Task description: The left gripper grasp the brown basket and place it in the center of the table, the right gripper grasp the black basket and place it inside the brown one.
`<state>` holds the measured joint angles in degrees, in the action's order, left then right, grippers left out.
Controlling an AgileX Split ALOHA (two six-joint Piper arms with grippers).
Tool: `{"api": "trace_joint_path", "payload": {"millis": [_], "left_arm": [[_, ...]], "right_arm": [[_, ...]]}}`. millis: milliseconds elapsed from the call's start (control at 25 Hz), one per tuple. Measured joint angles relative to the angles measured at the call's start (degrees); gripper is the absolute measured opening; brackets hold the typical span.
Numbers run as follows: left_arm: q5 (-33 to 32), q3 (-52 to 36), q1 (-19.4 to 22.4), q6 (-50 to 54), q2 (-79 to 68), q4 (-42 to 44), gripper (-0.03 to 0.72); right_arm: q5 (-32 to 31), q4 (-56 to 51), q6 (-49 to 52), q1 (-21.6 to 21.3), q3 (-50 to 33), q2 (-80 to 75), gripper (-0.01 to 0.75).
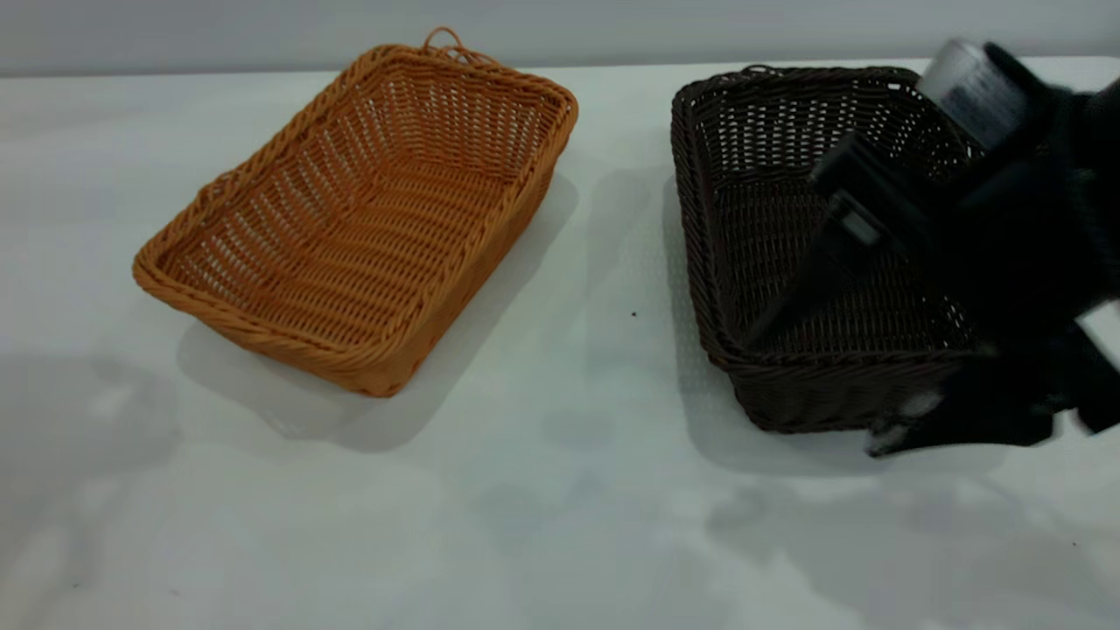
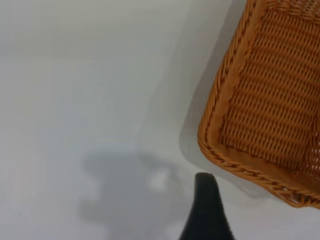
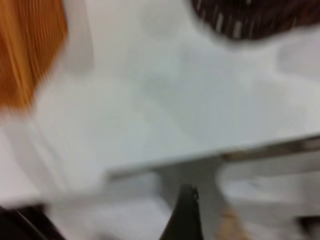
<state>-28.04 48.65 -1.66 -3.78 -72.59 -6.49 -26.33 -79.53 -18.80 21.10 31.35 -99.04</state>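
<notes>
The brown basket (image 1: 367, 219) sits on the white table (image 1: 560, 516) at the left, turned at an angle and empty. The black basket (image 1: 761, 175) sits at the right, also empty. My right gripper (image 1: 814, 394) is blurred over the black basket's near right part. It is open, with one finger over the inside and the other in front of the near wall; I cannot tell if it touches. The right wrist view shows one of its fingers (image 3: 184, 220) and the black basket (image 3: 250, 20). My left gripper (image 2: 247, 225) hangs open beside a corner of the brown basket (image 2: 270, 100), apart from it.
Bare table lies between the two baskets and in front of them. The table's edge (image 3: 165, 162) shows in the right wrist view. The left arm is outside the exterior view.
</notes>
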Motion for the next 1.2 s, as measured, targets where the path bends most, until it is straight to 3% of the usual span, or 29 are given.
{"api": "trace_joint_path", "payload": {"millis": [120, 240, 840, 1200], "left_arm": [[0.21, 0.00, 0.00, 0.00, -0.06, 0.00, 0.493], [0.25, 0.00, 0.00, 0.00, -0.06, 0.00, 0.493], [1.07, 1.19, 0.00, -2.08, -7.55, 1.03, 0.493], [-3.12, 20.38, 0.00, -10.51, -31.72, -2.27, 0.502]], "right_arm": [[0.86, -15.37, -4.10, 0.00, 0.23, -4.49, 0.591], [1.36, -21.09, -4.47, 0.05, 2.17, -8.45, 0.584], [16.86, -23.09, 14.80, 0.05, 5.94, -17.32, 0.540], [18.61, -23.28, 14.16, 0.05, 5.94, -17.32, 0.538]]}}
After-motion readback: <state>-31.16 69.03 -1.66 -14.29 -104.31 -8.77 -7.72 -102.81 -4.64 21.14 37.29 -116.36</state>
